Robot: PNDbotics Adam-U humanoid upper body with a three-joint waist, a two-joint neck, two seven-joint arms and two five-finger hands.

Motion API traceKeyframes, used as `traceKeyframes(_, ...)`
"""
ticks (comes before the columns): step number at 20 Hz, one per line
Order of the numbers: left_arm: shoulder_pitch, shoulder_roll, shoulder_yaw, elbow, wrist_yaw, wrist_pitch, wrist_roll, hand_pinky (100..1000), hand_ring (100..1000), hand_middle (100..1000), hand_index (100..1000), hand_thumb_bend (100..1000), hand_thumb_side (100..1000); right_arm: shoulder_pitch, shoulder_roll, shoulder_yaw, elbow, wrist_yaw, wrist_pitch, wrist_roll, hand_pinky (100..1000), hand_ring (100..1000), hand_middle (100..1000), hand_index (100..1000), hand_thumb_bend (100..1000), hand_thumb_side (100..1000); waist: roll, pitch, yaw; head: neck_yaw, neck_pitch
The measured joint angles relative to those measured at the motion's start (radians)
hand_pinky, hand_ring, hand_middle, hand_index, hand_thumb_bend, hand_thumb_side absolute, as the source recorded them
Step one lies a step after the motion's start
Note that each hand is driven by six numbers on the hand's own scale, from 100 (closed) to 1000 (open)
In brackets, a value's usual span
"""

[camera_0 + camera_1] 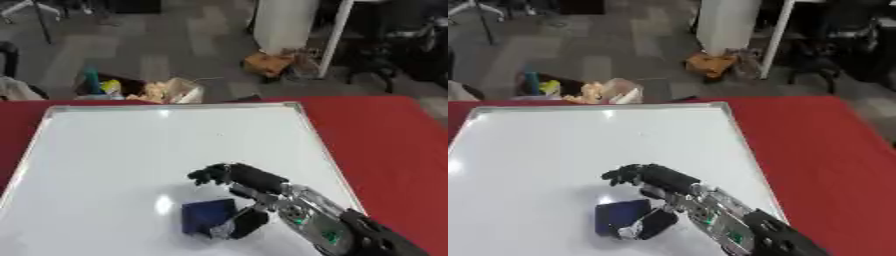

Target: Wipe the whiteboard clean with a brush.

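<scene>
1. Brush [208,216]: a dark blue block lying on the whiteboard [131,150], low and a little right of the board's middle, not yet in the grasp of the right hand [241,200].
2. The right hand comes in from the lower right; its thumb is curled against the brush's right side, while its fingers [214,174] arch over just beyond the block. I judge it to be reaching for the brush.
3. The brush sits left of the palm and below the fingers, so the open board lies up and to the left of it.
4. No marks show on the board, only glare spots.
5. The board rests on a red table [833,150].
6. The two views differ only by a sideways shift. The left hand appears in neither.
</scene>
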Motion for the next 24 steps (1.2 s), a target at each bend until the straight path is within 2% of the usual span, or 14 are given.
traceKeyframes(11,0.000,0.000,0.000,0.000,-0.001,0.000,-0.004,443,530,580,847,744,519,0.017,0.007,0.003,-0.004,0.083,-0.039,-0.009,687,756,693,941,338,440,-0.003,0.000,-0.010,0.002,0.000)
traceKeyframes(16,0.000,0.000,0.000,0.000,-0.001,0.002,-0.005,443,530,580,847,742,520,0.021,0.008,0.006,-0.007,0.098,-0.044,-0.017,672,722,655,897,263,393,-0.004,0.000,-0.011,0.002,0.000)
traceKeyframes(20,0.000,0.000,0.000,0.000,-0.001,0.002,-0.006,443,530,580,847,741,521,0.021,0.009,0.008,-0.007,0.105,-0.045,-0.027,664,708,636,854,238,373,-0.004,0.000,-0.011,0.004,0.000)
traceKeyframes(24,0.000,0.000,0.000,0.000,-0.001,0.002,-0.006,444,530,580,847,740,522,0.022,0.009,0.009,-0.007,0.107,-0.043,-0.037,660,701,627,853,230,370,-0.004,0.000,-0.011,0.004,-0.002)
